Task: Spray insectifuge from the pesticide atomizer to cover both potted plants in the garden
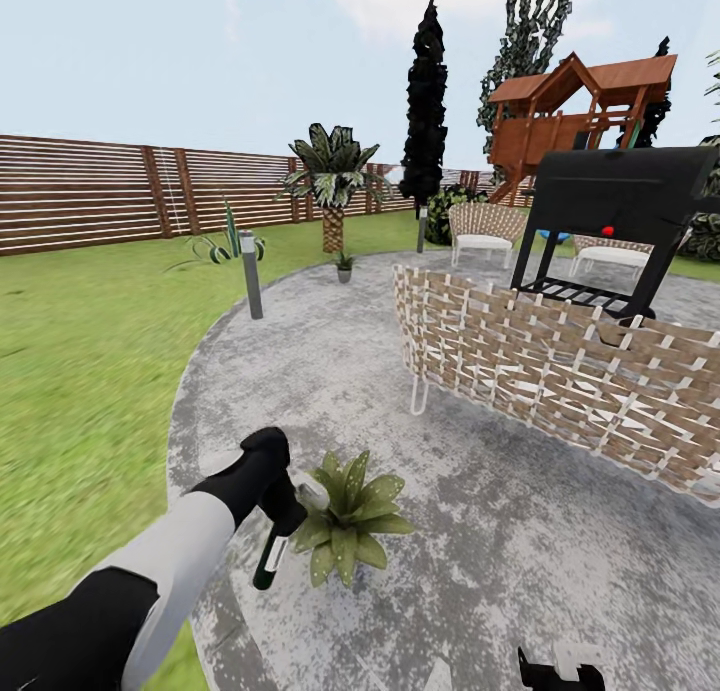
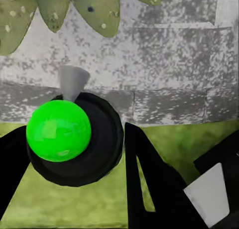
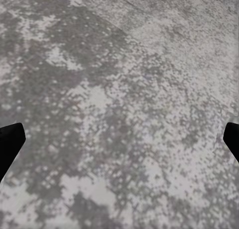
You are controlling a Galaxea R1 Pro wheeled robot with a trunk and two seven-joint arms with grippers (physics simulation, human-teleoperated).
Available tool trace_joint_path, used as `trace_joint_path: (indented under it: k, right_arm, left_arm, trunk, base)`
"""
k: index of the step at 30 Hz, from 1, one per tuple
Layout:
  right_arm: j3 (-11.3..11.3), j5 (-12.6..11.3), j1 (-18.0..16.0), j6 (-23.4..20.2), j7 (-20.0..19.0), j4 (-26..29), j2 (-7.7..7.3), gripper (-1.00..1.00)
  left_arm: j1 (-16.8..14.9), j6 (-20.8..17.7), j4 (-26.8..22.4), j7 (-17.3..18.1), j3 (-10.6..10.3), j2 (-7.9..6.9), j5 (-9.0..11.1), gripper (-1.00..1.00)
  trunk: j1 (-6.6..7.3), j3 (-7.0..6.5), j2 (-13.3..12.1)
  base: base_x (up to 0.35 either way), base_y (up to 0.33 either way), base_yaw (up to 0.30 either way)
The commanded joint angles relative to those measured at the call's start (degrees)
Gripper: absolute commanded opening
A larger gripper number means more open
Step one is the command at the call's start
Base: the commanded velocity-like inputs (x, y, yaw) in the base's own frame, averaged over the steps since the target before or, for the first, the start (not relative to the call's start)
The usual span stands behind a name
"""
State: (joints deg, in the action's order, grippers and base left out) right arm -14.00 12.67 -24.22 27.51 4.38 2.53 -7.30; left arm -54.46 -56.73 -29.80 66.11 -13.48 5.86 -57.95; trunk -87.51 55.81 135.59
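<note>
Left gripper (image 1: pixel 280 516): clamped on the pesticide atomizer (image 1: pixel 270 561), bottle hanging down toward 6 o'clock, pale nozzle toward 3 o'clock.
Near potted plant (image 1: pixel 350 516): on the paving (image 1: pixel 480 531), just beside the nozzle.
Far potted plant (image 1: pixel 344 265): at 12 o'clock, near the palm (image 1: pixel 331 186).
Right gripper (image 3: pixel 119 139): fingers spread wide over bare paving.
Wicker sofa (image 1: pixel 560 371): at 2 o'clock.

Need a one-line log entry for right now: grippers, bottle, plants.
left gripper: shut on pesticide atomizer, nozzle toward near potted plant | right gripper: open over paved circle | far potted plant: not yet approached
</note>
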Motion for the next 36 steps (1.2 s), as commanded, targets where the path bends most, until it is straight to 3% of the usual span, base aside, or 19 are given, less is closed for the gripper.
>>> trace_joint_path:
  k: [1,5,18,20,22,23,24,29,33,36]
  right_arm:
    - [-0.3,0.6,0.0,0.2,0.3,-0.1,0.00,1.00]
    - [-0.3,0.7,0.0,0.2,0.3,-0.1,-0.06,1.00]
    - [-0.3,0.7,0.0,0.2,0.3,-0.1,-0.09,1.00]
    - [-0.3,0.7,0.0,0.2,0.3,-0.1,-0.09,1.00]
    - [-0.3,0.7,0.0,0.2,0.3,-0.1,-0.09,1.00]
    - [-0.3,0.7,0.0,0.2,0.3,-0.1,-0.09,1.00]
    - [-0.3,0.7,0.0,0.2,0.3,-0.1,-0.09,1.00]
    - [-0.3,0.7,0.0,0.2,0.3,-0.1,-0.09,1.00]
    - [-0.3,0.7,0.0,0.2,0.3,-0.1,-0.07,1.00]
    - [-0.3,0.7,0.0,0.2,0.3,-0.1,-0.04,1.00]
  left_arm:
    - [0.0,-0.3,0.0,2.0,-1.7,0.04,-1.3,-1.00]
    - [0.0,-0.3,-0.2,6.8,-6.0,0.13,-2.2,-1.00]
    - [-0.5,-0.1,-0.4,7.7,-6.6,0.82,-2.3,-1.00]
    - [-1.2,0.0,-0.3,8.6,-8.0,0.74,-2.3,-1.00]
    - [-2.5,0.2,0.0,12.8,-11.9,-0.08,-2.5,-1.00]
    - [-2.7,0.2,0.0,13.8,-12.5,-0.41,-2.9,-1.00]
    - [-2.8,0.4,0.0,15.0,-13.2,-1.14,-5.2,-1.00]
    - [-2.3,0.7,0.1,15.8,-13.7,-2.76,-9.5,-1.00]
    - [-1.9,0.8,0.1,16.0,-13.7,-5.18,-9.7,-1.00]
    - [-1.7,0.8,0.2,16.0,-13.6,-5.22,-9.4,-1.00]
  trunk:
    - [0.01,0.06,0.0]
    - [0.01,0.06,0.0]
    - [0.01,0.06,0.0]
    - [0.01,0.06,0.0]
    - [0.01,0.06,0.0]
    - [0.01,0.06,0.0]
    - [0.01,0.06,0.0]
    - [0.01,0.06,0.0]
    - [0.01,0.06,0.0]
    - [0.01,0.06,0.0]
  base:
    - [0.000,0.000,0.000]
    - [0.020,0.000,0.000]
    - [0.200,-0.061,0.000]
    - [0.007,-0.002,0.000]
    - [0.001,0.000,0.000]
    - [0.000,0.000,0.000]
    - [0.000,0.000,0.000]
    - [0.000,0.000,0.000]
    - [0.000,0.000,0.000]
    - [0.000,0.000,0.000]
